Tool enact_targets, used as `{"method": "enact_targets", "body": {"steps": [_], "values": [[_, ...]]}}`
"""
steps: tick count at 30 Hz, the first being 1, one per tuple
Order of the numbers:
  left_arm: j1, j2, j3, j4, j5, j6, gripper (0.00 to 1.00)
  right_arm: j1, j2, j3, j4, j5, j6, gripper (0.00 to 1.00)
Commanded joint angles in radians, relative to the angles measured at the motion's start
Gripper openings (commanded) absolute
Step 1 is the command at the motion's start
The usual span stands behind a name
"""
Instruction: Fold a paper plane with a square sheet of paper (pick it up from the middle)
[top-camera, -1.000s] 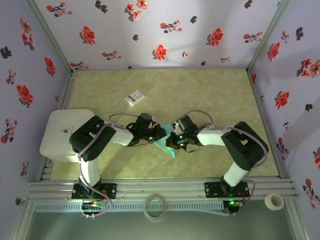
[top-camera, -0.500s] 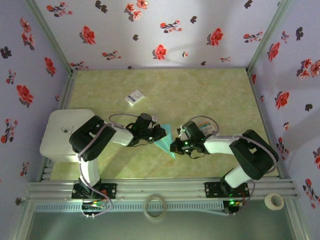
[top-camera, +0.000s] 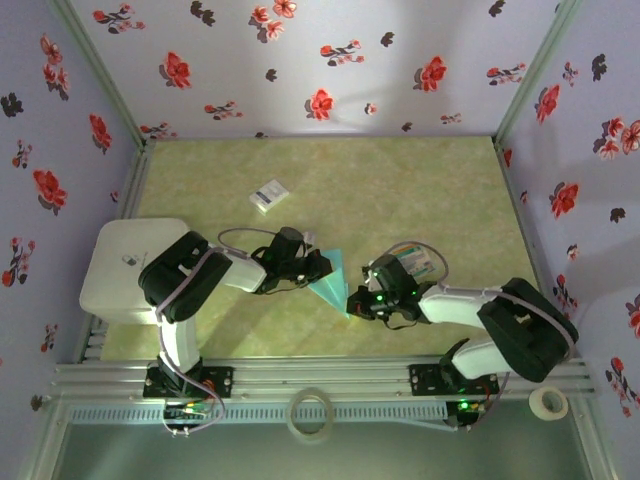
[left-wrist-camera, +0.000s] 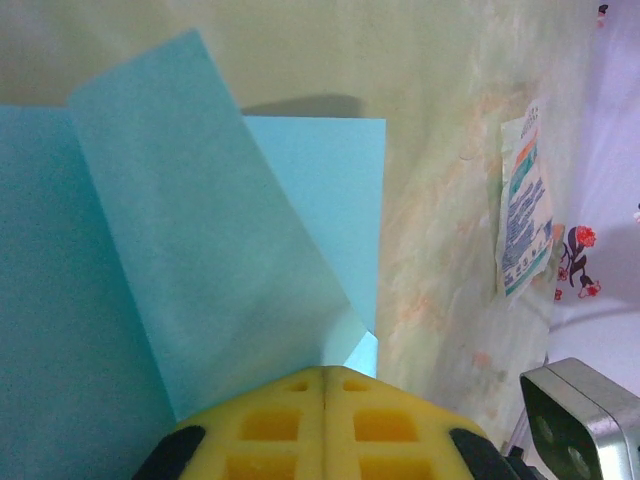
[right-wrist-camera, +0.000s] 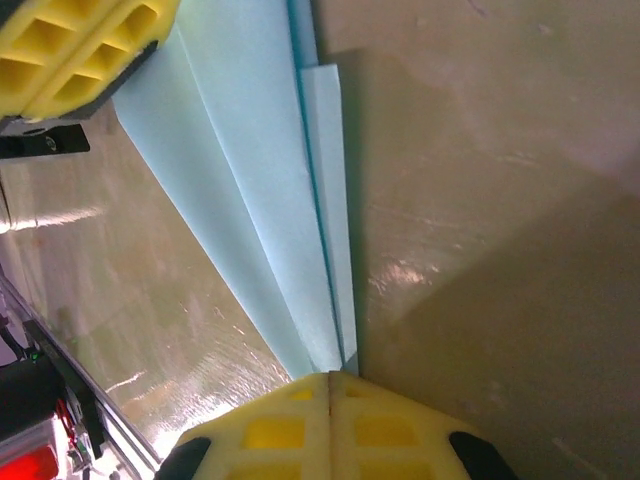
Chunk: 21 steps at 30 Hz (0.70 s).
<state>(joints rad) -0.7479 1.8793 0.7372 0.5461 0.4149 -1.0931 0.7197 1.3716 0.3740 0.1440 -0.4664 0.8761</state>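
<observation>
Green table (top-camera: 450, 190), 1 paper plane (top-camera: 330, 283) near centre, 1 white card (top-camera: 268, 194) (far side), 1 printed card (top-camera: 425, 262) right

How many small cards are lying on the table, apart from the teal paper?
2. A white card lies toward the far left; a multicoloured printed card lies beside the right arm, partly covered by it. Others may be hidden.

Top view: paper plane (top-camera: 330, 282), wide end covered by the left gripper (top-camera: 318, 266), tip visible beside the right gripper (top-camera: 356, 300). White card (top-camera: 268, 194) toward the bench's far-left corner, too small to read. Left wrist: plane runs off the left and bottom edges, one corner lost beneath the closed yellow pads (left-wrist-camera: 270, 425). Printed card (left-wrist-camera: 524, 205), lettering blurred. Right wrist: tip vanishes under closed pads, pinched or merely pressed unclear; far end cut by the top edge.
</observation>
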Motion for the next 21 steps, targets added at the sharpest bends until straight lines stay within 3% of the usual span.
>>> {"method": "enact_targets", "body": {"steps": [1,11,21], "values": [[0.024,0.039,-0.04,-0.107,-0.062,0.008,0.02,0.016,-0.014,-0.047,-0.168,0.017,0.019,0.02],[0.022,0.033,-0.041,-0.104,-0.052,0.011,0.02,0.014,-0.152,0.111,-0.278,0.058,-0.015,0.03],[0.022,0.035,-0.04,-0.105,-0.05,0.012,0.02,0.016,0.117,0.223,-0.141,-0.047,-0.012,0.03]]}}
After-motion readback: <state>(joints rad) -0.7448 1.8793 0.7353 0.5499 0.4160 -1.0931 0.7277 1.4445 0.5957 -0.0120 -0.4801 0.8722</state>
